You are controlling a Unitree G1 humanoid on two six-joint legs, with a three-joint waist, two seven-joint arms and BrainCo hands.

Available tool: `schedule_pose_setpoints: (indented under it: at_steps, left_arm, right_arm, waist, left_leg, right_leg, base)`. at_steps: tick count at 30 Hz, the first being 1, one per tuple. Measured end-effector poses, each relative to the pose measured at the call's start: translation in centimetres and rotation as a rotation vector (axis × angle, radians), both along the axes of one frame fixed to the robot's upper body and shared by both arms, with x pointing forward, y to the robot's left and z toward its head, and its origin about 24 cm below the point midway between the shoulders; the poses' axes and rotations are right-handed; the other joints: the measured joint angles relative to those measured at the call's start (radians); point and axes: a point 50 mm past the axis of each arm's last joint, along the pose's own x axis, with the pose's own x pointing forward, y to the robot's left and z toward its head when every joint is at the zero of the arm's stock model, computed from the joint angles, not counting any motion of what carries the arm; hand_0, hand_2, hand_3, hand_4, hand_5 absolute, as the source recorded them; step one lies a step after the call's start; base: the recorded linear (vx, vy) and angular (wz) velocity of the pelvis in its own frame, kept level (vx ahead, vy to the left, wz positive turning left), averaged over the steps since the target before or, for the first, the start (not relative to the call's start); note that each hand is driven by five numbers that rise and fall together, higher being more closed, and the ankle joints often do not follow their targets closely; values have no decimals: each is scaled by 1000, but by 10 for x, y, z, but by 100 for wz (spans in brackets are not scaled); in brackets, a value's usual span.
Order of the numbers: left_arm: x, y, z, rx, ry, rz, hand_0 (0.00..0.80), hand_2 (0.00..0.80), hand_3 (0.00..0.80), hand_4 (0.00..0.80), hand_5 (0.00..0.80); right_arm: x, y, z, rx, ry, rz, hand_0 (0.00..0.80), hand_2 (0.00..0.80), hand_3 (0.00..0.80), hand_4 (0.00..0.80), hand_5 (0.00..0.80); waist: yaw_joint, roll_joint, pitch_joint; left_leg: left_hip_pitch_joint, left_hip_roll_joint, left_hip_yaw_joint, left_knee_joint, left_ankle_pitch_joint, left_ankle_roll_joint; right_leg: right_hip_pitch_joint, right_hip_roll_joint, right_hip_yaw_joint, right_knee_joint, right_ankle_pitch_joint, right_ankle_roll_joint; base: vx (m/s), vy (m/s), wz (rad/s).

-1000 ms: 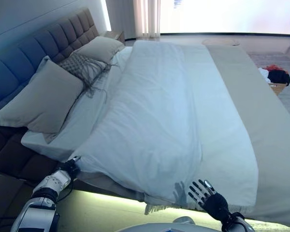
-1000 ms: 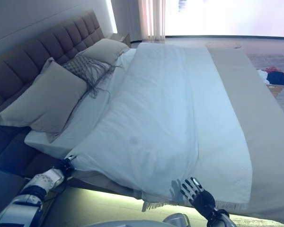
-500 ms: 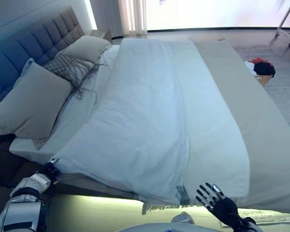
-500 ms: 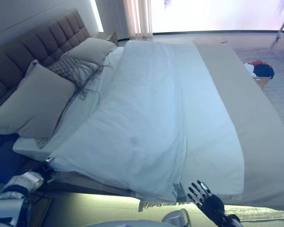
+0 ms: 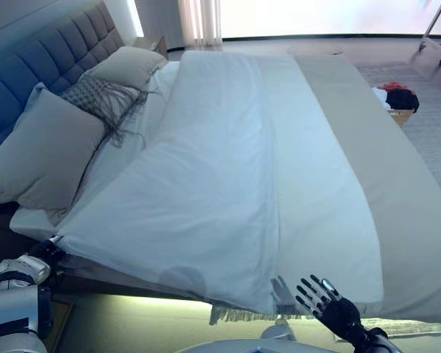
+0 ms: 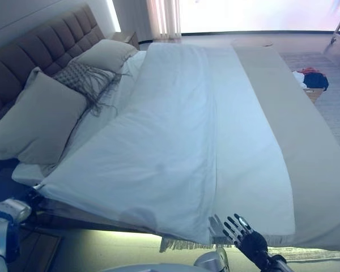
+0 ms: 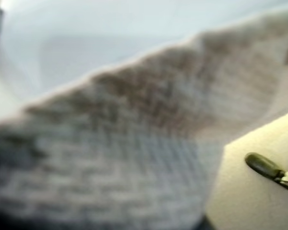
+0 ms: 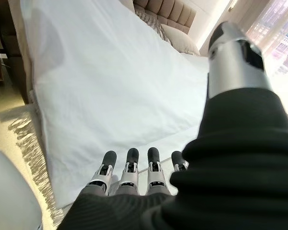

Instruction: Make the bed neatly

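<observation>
Wide bed with a grey-brown tufted upholstered headboard at its head end. A beige woven bedspread covers the mattress and shows bare along the foot-end strip; its fringe hangs over the near side edge. A large white duvet lies over the bedspread, folded back on itself along a crease across the middle of the bed, with its near head-end corner drawn out past the near side edge of the bed.

At the head end: 2 plain beige pillows, 1 large at the near corner and 1 at the far corner, with a grey knitted tasselled cushion between them.

Left hand: at the drawn-out corner of the duvet, just off the near head-end corner of the bed. Its fingers are closed on the cloth and grip it.

Right hand: off the near side edge toward the foot end, fingers straight and spread, holding nothing, clear of the duvet.
</observation>
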Motion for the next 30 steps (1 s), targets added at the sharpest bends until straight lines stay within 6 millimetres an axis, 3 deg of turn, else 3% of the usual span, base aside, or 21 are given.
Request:
schedule_pose_setpoints:
  at_steps: [3,4,5,6,9,13,17,20,23,26,30]
  left_arm:
    - [-1,0,-1,-16,-17,21,800,800,800,800,800]
    - [-2,0,-1,-18,-18,19,671,671,671,671,671]
    - [-3,-1,-3,-22,-18,19,430,430,430,430,430]
    - [-4,-1,-4,-25,-15,20,0,0,0,0,0]
    - [-22,3,-13,-38,9,61,0,0,0,0,0]
    - [-61,6,-34,-45,90,112,0,0,0,0,0]
    - [-78,0,-49,-43,109,154,0,0,0,0,0]
    - [-106,25,-37,64,149,255,0,0,0,0,0]
    - [-120,43,-23,130,158,313,0,0,0,0,0]
    - [-129,50,-16,154,169,332,0,0,0,0,0]
    - [-149,52,-18,150,183,347,0,0,0,0,0]
  right_arm:
    - [0,-2,1,-5,-4,-8,0,0,0,0,0]
    - [0,-3,1,-5,-4,-9,0,0,0,0,0]
    - [0,-3,1,-6,-4,-10,0,0,0,0,0]
    - [0,-3,1,-6,-4,-12,0,0,0,0,0]
    - [-1,-4,1,-7,0,-14,0,0,0,0,0]
    - [-2,-4,2,-5,1,-12,0,0,0,0,0]
    - [-4,-2,3,-3,1,-7,0,0,0,0,0]
    - [-5,0,8,-4,-10,3,0,0,0,0,0]
    - [-7,-1,8,-6,-6,2,0,0,0,0,0]
    - [-7,-2,8,-10,-7,0,0,0,0,0,0]
    - [-4,-3,9,-12,-15,3,0,0,0,0,0]
  waist:
    - [-1,0,0]
    - [-1,-1,0]
    - [-1,-1,1]
    - [0,0,1]
    - [5,2,3]
    - [15,3,15]
    - [35,3,17]
    - [47,12,22]
    - [88,26,33]
    - [117,40,41]
    - [119,42,41]
  left_leg:
    - [-1,0,-1,0,0,0]
    - [-2,0,-2,0,0,0]
    - [-2,1,-3,0,0,-1]
    - [-3,0,-4,0,-1,-1]
    - [-6,0,-10,0,-1,-1]
    - [-9,-1,-25,0,-1,-1]
    - [-12,-1,-28,0,-1,-1]
    - [-18,-5,-36,0,-1,0]
    - [-25,-9,-48,1,1,3]
    - [-25,-11,-53,1,2,4]
    - [-26,-12,-63,2,2,4]
  right_leg:
    - [0,0,0,-1,0,0]
    - [0,1,0,-1,0,0]
    - [0,1,-1,-1,0,0]
    - [0,1,-1,-1,0,0]
    - [1,1,-6,-1,0,0]
    - [4,0,-14,-1,-1,0]
    - [3,-1,-16,-1,-1,0]
    - [4,-4,-24,0,-2,2]
    - [5,-11,-26,2,-5,7]
    - [9,-15,-28,2,-6,8]
    - [21,-17,-30,3,-12,11]
  base:
    - [-6,-23,1]
    - [-10,-34,1]
    - [-12,-33,2]
    - [-16,-34,3]
    - [-16,-29,5]
    - [-12,-5,6]
    - [-16,27,2]
    - [-27,31,7]
    - [-13,-6,12]
    - [-6,-10,9]
    - [-1,17,9]
